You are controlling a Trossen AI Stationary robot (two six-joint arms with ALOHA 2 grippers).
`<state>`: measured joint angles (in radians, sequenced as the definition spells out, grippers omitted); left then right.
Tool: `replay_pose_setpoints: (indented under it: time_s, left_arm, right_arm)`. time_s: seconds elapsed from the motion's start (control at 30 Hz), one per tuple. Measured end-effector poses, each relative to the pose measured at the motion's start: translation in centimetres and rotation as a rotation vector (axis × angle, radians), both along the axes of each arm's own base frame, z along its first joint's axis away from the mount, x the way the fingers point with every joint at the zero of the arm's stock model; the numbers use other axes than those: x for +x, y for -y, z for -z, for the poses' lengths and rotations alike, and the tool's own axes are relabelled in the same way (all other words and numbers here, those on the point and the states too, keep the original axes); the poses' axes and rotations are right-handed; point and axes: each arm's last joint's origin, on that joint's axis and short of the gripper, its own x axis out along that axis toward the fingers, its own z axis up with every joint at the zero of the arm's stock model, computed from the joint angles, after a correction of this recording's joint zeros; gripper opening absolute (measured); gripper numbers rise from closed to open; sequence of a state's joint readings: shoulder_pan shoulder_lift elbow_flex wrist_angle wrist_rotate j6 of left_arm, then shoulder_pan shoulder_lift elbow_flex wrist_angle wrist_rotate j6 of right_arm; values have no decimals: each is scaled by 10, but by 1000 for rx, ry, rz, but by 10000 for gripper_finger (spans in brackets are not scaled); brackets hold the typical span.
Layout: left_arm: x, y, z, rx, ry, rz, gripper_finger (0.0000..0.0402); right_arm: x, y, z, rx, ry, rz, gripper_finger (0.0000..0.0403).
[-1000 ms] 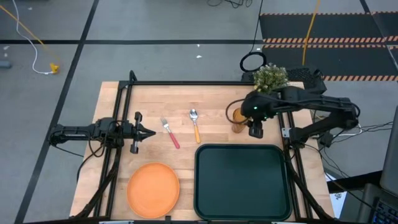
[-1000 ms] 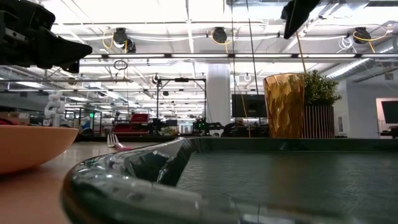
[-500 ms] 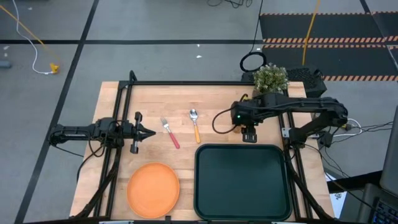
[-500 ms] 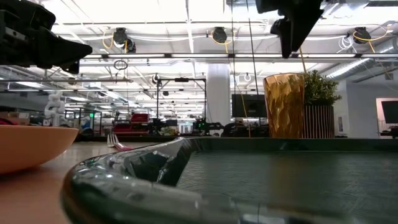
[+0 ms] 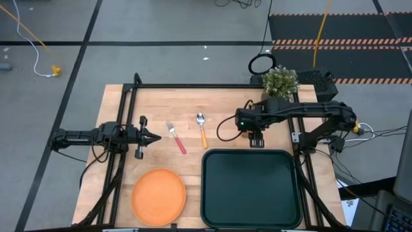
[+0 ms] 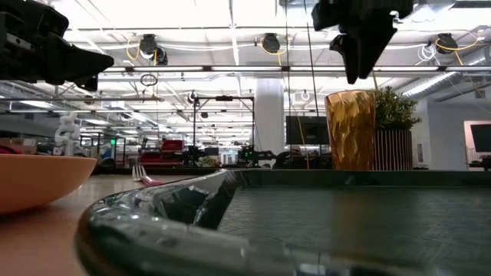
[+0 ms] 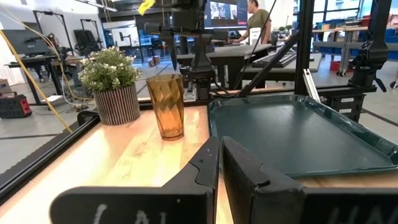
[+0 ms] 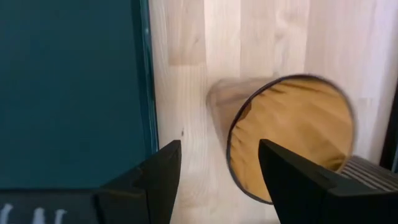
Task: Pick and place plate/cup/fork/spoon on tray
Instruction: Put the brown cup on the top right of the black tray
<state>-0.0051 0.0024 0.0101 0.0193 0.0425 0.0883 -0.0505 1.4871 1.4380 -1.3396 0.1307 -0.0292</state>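
Cup (image 8: 292, 134) stands upright just under right gripper (image 8: 217, 163), jaws half open, w/ nothing held.

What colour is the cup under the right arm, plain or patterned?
Translucent amber-orange cup with a faceted diamond pattern on its wall; the left wrist view shows it best.
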Motion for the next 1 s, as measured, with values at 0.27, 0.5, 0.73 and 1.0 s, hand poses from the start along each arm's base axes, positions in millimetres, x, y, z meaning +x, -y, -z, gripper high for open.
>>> replay_pose_setpoints:
  time_s: [0.27,0.5,0.73,1.0]
  left_arm:
    - [0,0,0,0,0,0,24]
    - [0,0,0,7,3,0,24]
    - [0,0,-2,15,23,-15,24]
    - [0,-1,-3,15,36,-52,24]
  right_arm:
    - [-7,2,32,-63,-102,4,208]
    - [-9,2,42,-77,-115,-5,205]
    - [-9,2,42,-76,-116,-6,141]
    - [-10,2,41,-72,-114,-12,36]
